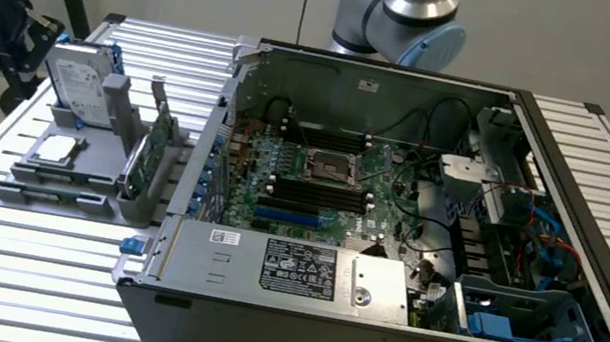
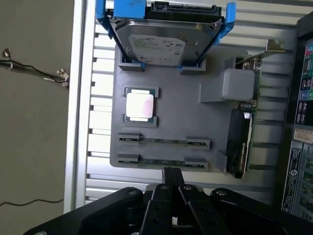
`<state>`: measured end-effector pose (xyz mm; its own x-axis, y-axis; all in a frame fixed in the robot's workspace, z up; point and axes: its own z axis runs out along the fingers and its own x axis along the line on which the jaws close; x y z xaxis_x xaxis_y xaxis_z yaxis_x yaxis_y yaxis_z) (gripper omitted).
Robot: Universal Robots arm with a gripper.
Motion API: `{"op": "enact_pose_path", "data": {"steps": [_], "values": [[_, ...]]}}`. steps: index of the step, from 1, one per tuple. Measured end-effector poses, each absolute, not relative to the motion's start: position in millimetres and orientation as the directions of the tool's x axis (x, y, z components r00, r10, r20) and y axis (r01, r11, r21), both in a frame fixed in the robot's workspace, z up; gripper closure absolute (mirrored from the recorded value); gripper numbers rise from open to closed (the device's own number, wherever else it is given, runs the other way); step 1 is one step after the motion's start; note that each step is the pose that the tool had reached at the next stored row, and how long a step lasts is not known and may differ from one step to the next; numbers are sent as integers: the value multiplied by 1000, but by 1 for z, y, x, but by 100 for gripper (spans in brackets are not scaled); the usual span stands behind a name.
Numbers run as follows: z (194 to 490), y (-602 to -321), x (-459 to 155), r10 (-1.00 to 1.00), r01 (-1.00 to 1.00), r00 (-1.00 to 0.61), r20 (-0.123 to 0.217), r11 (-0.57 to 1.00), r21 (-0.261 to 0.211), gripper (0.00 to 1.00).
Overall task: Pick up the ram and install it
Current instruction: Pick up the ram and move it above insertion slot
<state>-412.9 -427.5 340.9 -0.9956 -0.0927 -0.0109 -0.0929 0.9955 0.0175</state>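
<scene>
Grey plastic makes up the holder [image 1: 50, 200] seen in the exterior view. It stands on the slatted table [image 1: 27, 276] beside the open computer case [image 1: 379, 325], so the parts are upright and easy to reach from above. Inside the case the black motherboard slots [image 1: 319, 195] lie bare and facing up, ready to take a stick. Of the arm [image 1: 418, 7], a grey joint rises behind the case and its far end is cut off by the frame. From this angle the thin sticks in the holder's front grooves are too slim to pick out with any certainty.

In the wrist view the pincer [image 2: 172, 171] points down at the holder [image 2: 195, 117] with its fingers pressed together and nothing between them. The ram [image 2: 161, 161] sits on edge in the groove nearest the tips, just ahead of them, clipped at both ends so that its long edge stands free. The tips do not touch it. A second stick [image 2: 164, 140] lies in the next groove, farther from the pincer. Beyond that sits the square processor chip [image 2: 140, 105] and, farthest off, the hard drive [image 2: 166, 44] in its blue rails. The expansion card [image 2: 244, 132] stands to one side, with its lower edge hidden in its slot.
</scene>
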Motion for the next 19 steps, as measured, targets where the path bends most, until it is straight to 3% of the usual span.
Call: {"op": "enact_pose_path", "data": {"steps": [19], "values": [[341, -428, -413, -426, -426, -905, -11, 905, 16, 89]]}}
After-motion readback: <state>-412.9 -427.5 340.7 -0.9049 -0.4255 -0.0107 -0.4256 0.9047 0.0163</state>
